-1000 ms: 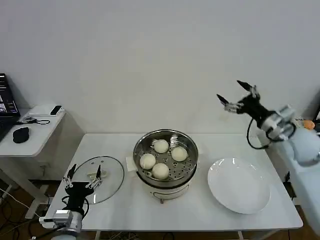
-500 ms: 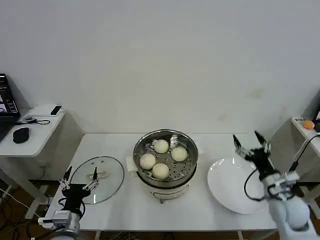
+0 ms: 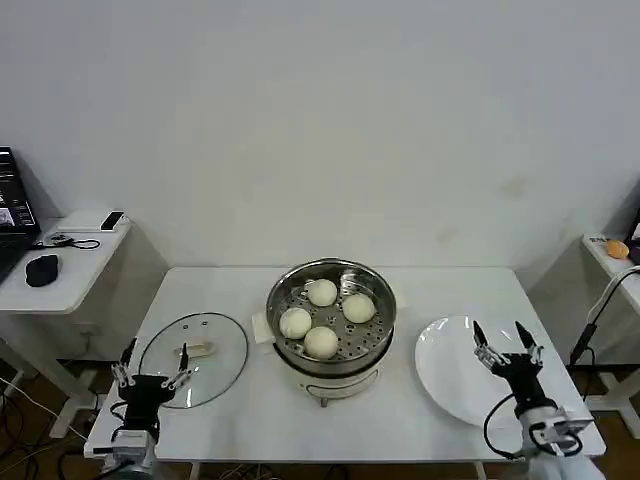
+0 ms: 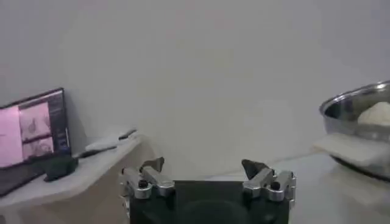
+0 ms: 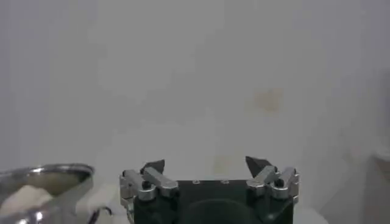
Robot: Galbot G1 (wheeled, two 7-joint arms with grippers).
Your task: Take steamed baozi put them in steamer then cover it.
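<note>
Four steamed baozi [image 3: 321, 318] in uncovered steamer [image 3: 331, 312]; glass lid [image 3: 193, 358] at 9 o'clock. Left tool [image 3: 151, 377] and right tool [image 3: 508, 346] spread, empty.

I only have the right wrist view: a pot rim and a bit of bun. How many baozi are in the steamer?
Observer: Four baozi sit on the perforated tray inside the steamer.
Operator: Is it covered?
Observer: No. The glass lid lies flat on the table to the steamer's left, apart from it.
Operator: Where are the tools?
Observer: The left tool is open at the lid's near edge, and the right tool is open over the white plate.
</note>
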